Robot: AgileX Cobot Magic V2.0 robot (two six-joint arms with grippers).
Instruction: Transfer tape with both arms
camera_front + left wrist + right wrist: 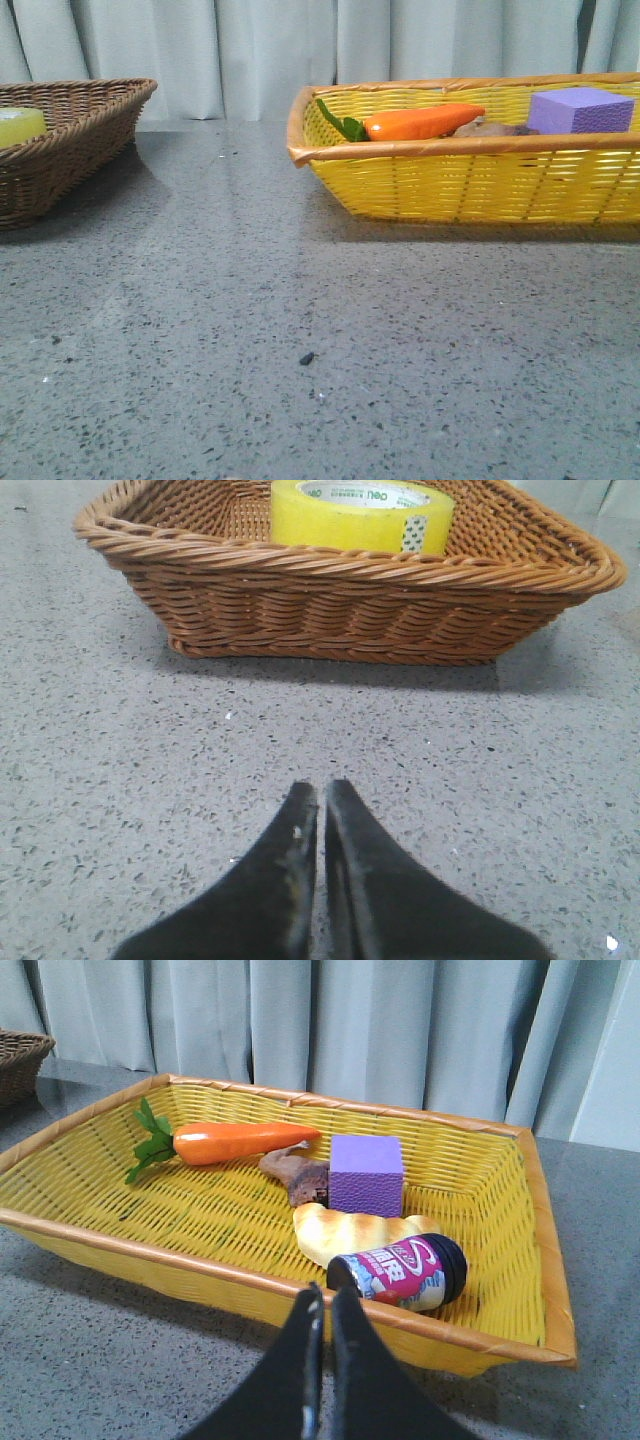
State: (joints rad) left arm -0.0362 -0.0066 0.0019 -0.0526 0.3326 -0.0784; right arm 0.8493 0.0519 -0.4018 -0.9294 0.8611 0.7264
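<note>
Left wrist view: tape in brown basket; left hand, right hand pressed together.

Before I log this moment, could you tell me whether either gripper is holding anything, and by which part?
Nothing is held. The left gripper and right gripper are both shut on nothing; the tape sits untouched in the brown basket.
</note>
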